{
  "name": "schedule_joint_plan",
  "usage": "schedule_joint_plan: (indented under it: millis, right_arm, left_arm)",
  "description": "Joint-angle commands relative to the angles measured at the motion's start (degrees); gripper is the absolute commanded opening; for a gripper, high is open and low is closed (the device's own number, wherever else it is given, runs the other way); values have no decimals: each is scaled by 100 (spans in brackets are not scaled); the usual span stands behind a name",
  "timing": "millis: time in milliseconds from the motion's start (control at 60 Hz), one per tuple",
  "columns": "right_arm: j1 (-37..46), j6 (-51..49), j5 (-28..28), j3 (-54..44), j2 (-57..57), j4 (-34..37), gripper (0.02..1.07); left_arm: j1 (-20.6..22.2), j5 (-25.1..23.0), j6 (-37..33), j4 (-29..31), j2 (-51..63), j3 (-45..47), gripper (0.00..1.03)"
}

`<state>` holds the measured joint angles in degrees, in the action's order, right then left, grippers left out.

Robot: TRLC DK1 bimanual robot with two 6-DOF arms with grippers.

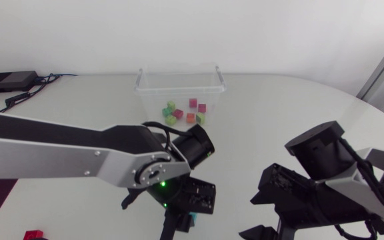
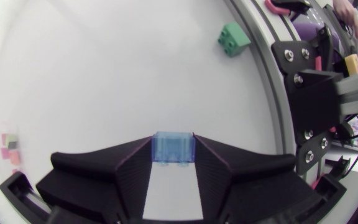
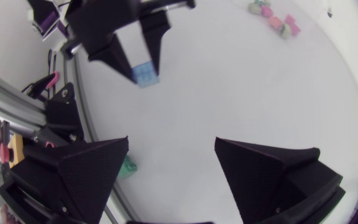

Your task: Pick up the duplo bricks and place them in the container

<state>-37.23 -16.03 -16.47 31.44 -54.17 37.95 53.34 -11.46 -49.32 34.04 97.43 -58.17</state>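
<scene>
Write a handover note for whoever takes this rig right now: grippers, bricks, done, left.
Left gripper: shut on the blue brick, at the near side of the table.
Right gripper: open, empty.
Container: far side; a cluster of small bricks lies inside it.
Loose: green brick by the near edge, red brick at the near left.
Done: blue brick gripped.
Left: carry it to the container, then the rest.

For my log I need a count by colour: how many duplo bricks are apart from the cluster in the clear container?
Translucent blue plastic duplo brick, between the left fingers: 1
Green plastic duplo brick: 1
Red plastic duplo brick: 1
Total: 3
</scene>
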Motion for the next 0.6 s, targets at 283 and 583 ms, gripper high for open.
schedule_joint_plan:
  millis: [283,583]
  right_arm:
    - [-662,-1218,-146,152,-594,643,102]
    - [-1225,-1394,30,125,-1473,564,102]
  left_arm:
    - [-1247,127,353,50,-681,-1381,21]
    - [-2188,127,1337,-583,-277,-2629,21]
